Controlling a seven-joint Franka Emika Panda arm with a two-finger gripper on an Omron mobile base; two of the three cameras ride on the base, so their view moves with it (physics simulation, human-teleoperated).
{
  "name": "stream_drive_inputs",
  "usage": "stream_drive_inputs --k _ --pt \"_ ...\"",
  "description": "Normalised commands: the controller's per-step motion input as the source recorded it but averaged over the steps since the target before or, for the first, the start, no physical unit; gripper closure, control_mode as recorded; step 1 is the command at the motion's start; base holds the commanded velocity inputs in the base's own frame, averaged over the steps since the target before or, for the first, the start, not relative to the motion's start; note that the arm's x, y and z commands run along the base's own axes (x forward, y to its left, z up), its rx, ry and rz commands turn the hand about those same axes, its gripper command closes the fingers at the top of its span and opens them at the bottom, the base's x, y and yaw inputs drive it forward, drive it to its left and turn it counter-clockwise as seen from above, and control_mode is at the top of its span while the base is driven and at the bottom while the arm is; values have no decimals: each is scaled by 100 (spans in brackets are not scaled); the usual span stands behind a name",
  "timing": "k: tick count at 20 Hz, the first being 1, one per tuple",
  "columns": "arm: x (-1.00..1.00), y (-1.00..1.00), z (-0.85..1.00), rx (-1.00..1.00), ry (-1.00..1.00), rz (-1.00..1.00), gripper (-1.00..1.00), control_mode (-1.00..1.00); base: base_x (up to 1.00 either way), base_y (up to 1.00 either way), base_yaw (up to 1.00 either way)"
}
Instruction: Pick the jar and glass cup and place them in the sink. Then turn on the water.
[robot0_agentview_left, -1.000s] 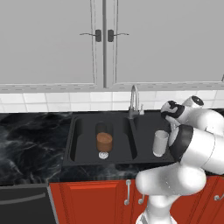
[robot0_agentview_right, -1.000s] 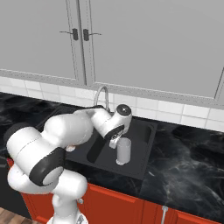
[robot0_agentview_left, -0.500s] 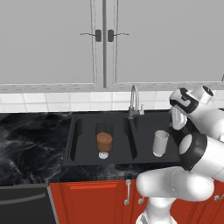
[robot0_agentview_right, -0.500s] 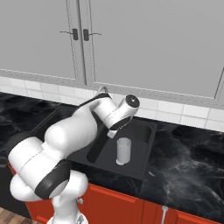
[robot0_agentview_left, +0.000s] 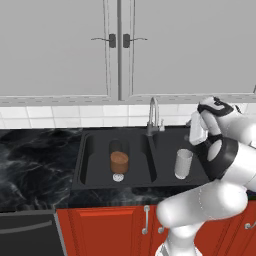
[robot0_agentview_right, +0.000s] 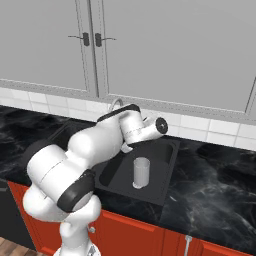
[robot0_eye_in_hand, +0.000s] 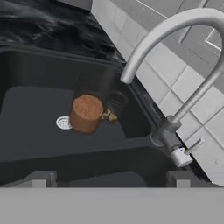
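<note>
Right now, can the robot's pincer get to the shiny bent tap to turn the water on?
Probably yes. The pincer faces the chrome gooseneck tap, with its small lever close ahead and nothing between them. The brown jar sits lower in the black sink.

I see the jar (robot0_agentview_left: 119, 162) standing in the left basin of the sink (robot0_agentview_left: 90, 150) beside its drain (robot0_agentview_left: 118, 177), the glass cup (robot0_agentview_left: 183, 163) upright in the right basin, my arm (robot0_agentview_left: 220, 145) raised near the tap (robot0_agentview_left: 153, 116).
</note>
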Motion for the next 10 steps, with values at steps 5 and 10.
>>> stream_drive_inputs --k 5,10 --pt "57 8 0 27 -5 -1 -100 -100 0 0 0" --pt "53 18 0 27 0 -4 -100 -100 0 0 0"
